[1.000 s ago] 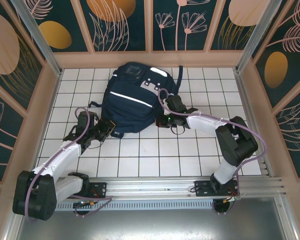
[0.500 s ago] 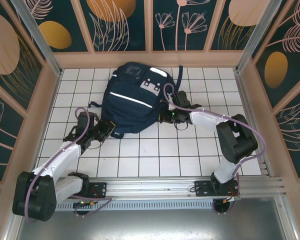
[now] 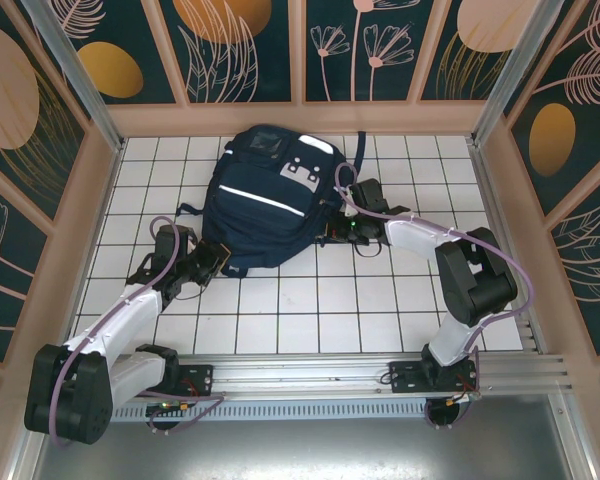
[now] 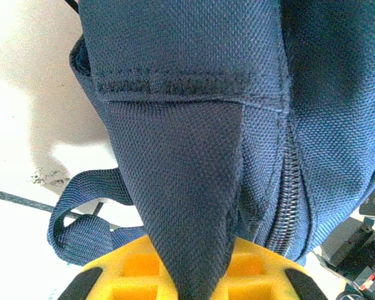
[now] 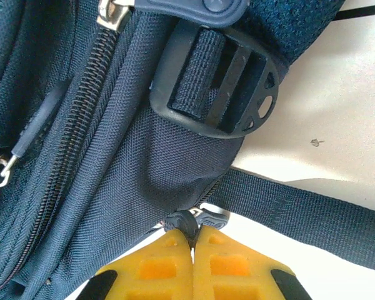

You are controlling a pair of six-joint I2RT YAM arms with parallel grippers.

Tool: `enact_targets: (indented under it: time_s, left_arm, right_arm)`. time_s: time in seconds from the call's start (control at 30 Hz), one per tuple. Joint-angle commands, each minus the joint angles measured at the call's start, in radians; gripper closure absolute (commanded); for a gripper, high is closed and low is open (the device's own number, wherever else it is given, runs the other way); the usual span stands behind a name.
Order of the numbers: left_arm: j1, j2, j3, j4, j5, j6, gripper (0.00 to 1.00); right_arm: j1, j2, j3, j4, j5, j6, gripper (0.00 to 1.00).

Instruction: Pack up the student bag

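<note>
- A large navy-blue fabric backpack [image 3: 265,205] with white stripes was laid by the far edge of the white tiled tabletop [image 3: 280,300].
- Its near-left corner was pinched in the left claw [image 4: 190,275].
- A small dark zipper pull [image 5: 186,220] was clamped by the right claw [image 5: 192,240].

Yellow fingers [image 4: 136,270] are pinching the student bag's [image 4: 194,119] tapering navy flap at bottom centre; its strap loop [image 4: 81,209] is lying lower left.
</note>
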Motion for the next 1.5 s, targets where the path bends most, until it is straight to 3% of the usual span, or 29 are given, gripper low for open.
enact_targets:
  time_s: [0.0,0.23,0.5,0.57,0.67,0.73,0.83,1.07,1.3,1.47]
  left_arm:
    - [0.022,-0.022,-0.012,-0.018,0.002,0.020,1.00]
    - [0.022,-0.016,-0.010,-0.014,0.005,0.020,1.00]
    - [0.022,-0.013,-0.017,-0.006,0.013,0.019,1.00]
    - [0.022,-0.010,-0.021,-0.001,0.019,0.025,1.00]
    - [0.018,-0.011,-0.032,0.017,0.044,0.036,1.00]
    - [0.000,-0.017,-0.036,0.014,0.041,0.055,1.00]
    - [-0.063,-0.019,-0.036,-0.009,0.024,0.084,0.98]
    - [-0.249,-0.007,0.006,-0.063,-0.019,0.196,0.95]
    - [-0.483,0.163,0.104,0.041,-0.048,0.155,0.91]
    - [-0.586,0.242,0.173,0.025,0.015,0.165,0.86]
  right_arm:
    - [-0.036,-0.026,-0.052,0.045,0.051,0.000,1.00]
    - [-0.036,-0.052,-0.098,0.051,0.105,0.004,1.00]
    - [-0.018,-0.070,-0.113,0.080,0.060,0.018,0.99]
    - [-0.017,-0.094,-0.118,0.082,0.060,0.029,0.87]
    - [-0.020,-0.171,-0.137,0.068,0.137,0.064,0.58]
    - [-0.037,-0.207,-0.139,0.043,0.200,0.094,0.50]
    - [-0.065,-0.231,-0.123,0.000,0.271,0.137,0.49]
    - [-0.097,-0.310,-0.145,0.013,0.267,0.185,0.49]
    - [-0.100,-0.355,-0.154,-0.001,0.250,0.178,0.49]
    - [-0.110,-0.396,-0.173,-0.018,0.252,0.166,0.49]
